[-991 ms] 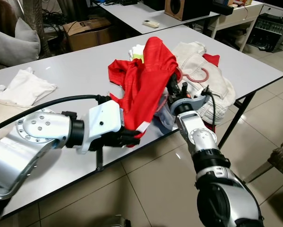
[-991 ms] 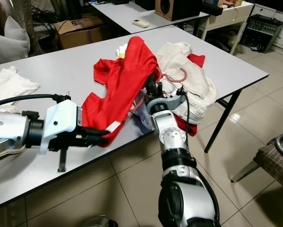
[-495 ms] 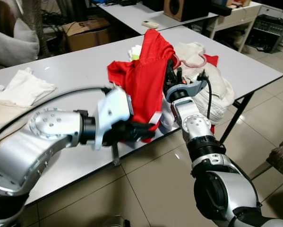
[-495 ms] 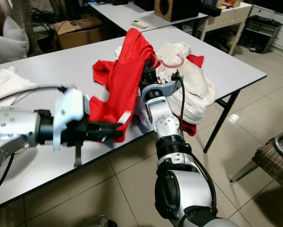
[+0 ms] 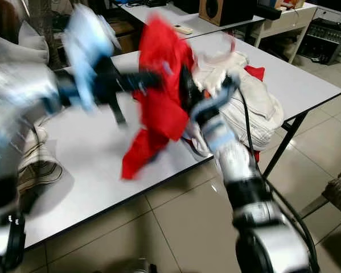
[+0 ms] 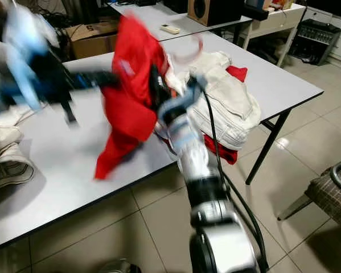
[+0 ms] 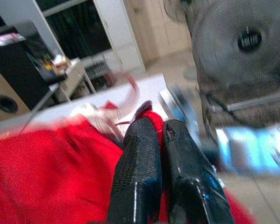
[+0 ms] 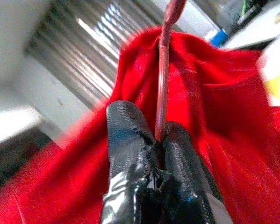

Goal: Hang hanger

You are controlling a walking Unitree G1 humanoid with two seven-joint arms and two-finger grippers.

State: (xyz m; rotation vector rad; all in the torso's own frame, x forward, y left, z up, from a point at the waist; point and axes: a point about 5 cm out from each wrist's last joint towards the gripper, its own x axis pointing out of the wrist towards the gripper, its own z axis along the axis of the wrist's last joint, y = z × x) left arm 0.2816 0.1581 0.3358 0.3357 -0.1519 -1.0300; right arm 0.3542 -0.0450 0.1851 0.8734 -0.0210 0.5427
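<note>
Head views badly blurred. I see red garment (image 5: 161,85) hanging above grey surface (image 5: 96,153), its lower end dangling short of front edge. Right gripper (image 8: 151,154) pressed together, pinching thin red hanger (image 8: 164,70) rod; hanger runs up from fingertips against red cloth. Left gripper (image 7: 161,140) raised beside garment, fingers closed on red fabric, pink hook just beyond. Cream clothes pile (image 5: 250,96) lies on surface behind right arm.
</note>
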